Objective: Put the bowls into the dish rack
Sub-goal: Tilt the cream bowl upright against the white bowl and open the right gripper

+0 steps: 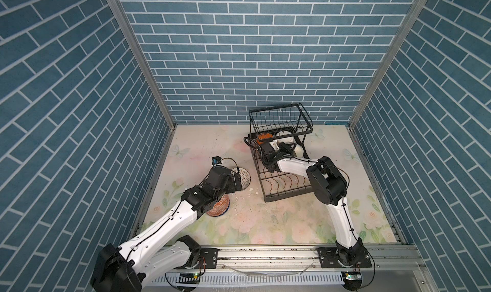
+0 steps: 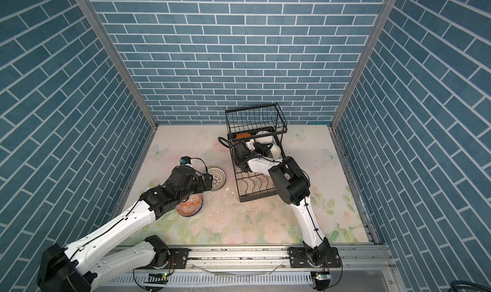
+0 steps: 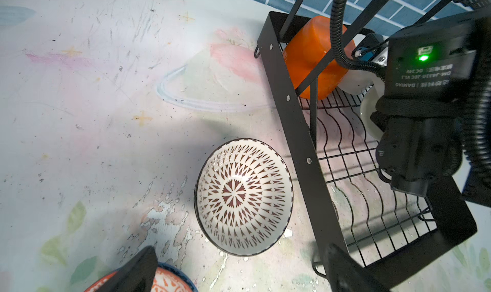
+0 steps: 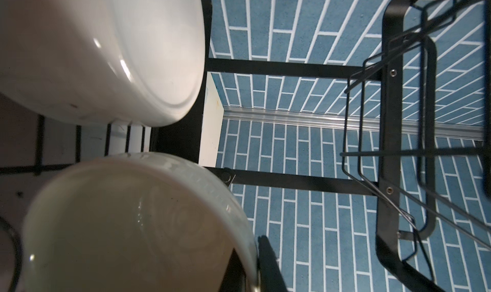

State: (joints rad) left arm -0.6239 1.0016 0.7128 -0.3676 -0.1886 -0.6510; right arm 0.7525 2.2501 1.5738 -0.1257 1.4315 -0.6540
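Right pincer (image 4: 259,266) pinches cream bowl (image 4: 127,224) by its rim, on edge, for dish rack (image 1: 279,168) slot | left pincer (image 3: 239,266) spread above dark-patterned bowl (image 3: 243,196), seemingly next

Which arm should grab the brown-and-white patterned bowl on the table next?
Left. The left gripper hangs open right beside the brown-and-white patterned ceramic bowl, which lies outside the black wire dish rack. The right gripper is busy, shut on a cream round bowl inside that rack.

You see a black rack (image 3: 300,133), a glossy orange bowl (image 3: 308,59), a white bowl with brown radial pattern (image 3: 243,196), a cream bowl (image 4: 127,224), and a pastel floral counter (image 1: 265,224).
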